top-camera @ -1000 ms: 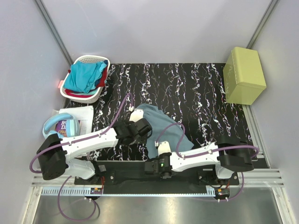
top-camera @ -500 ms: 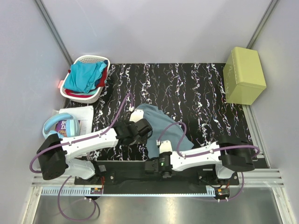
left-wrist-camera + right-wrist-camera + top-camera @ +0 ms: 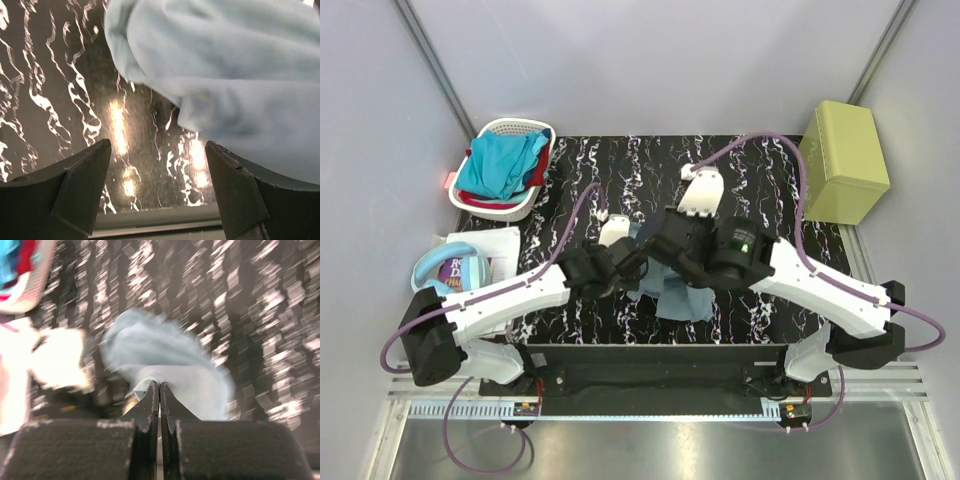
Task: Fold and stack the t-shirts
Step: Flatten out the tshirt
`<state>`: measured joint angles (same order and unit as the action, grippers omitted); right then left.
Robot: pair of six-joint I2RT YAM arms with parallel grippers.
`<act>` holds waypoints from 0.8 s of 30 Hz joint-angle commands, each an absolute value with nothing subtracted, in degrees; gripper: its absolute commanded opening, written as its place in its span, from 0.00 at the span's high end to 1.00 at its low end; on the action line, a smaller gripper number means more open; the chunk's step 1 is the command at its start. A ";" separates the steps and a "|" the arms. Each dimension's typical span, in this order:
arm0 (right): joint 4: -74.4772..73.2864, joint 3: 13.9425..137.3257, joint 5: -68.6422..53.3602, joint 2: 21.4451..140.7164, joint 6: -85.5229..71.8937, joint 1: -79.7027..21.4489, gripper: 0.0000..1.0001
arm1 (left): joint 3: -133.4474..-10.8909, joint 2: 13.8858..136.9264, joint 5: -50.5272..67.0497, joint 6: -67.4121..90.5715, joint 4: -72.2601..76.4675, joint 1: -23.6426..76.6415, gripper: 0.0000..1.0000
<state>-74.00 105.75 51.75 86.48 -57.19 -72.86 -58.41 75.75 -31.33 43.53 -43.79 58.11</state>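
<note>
We reckon the right end effector [image 3: 159,386] pinches the tee [image 3: 165,355] up so it hangs open; left end effector [image 3: 157,152] gapes wide, empty, awaiting a corner.

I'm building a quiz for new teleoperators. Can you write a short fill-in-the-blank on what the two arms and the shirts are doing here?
1. The right end effector is ____ on a fold of the grey-blue t-shirt.
2. The left end effector is ____, with nothing between its fingers.
3. The basket that holds the turquoise t-shirt is ____ in colour.

Missing words: shut; open; white.
</note>
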 commanded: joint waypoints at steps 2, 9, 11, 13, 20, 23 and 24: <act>-75.16 107.14 58.98 86.40 -41.76 -67.60 1.00 | -63.28 76.46 -32.79 40.52 -42.81 53.54 0.18; -63.31 109.06 54.24 85.17 -29.56 -54.51 1.00 | -68.71 79.36 -28.48 34.11 -39.55 42.38 0.18; -60.83 110.12 53.01 84.99 -27.17 -50.20 1.00 | -71.18 83.13 -26.02 31.31 -38.59 39.65 0.18; -58.81 112.49 51.86 85.51 -24.35 -47.39 1.00 | -75.57 86.81 -23.49 29.54 -38.58 38.59 0.18; -57.22 121.80 48.35 89.82 -19.52 -40.27 1.00 | -84.90 100.27 -17.85 26.19 -38.59 37.79 0.21; -57.22 127.16 47.90 92.80 -17.76 -38.85 1.00 | -84.55 101.78 -15.04 25.49 -36.83 37.88 0.23; -57.22 127.70 47.90 93.16 -17.58 -38.50 1.00 | -83.77 102.13 -14.68 25.40 -36.22 37.88 0.23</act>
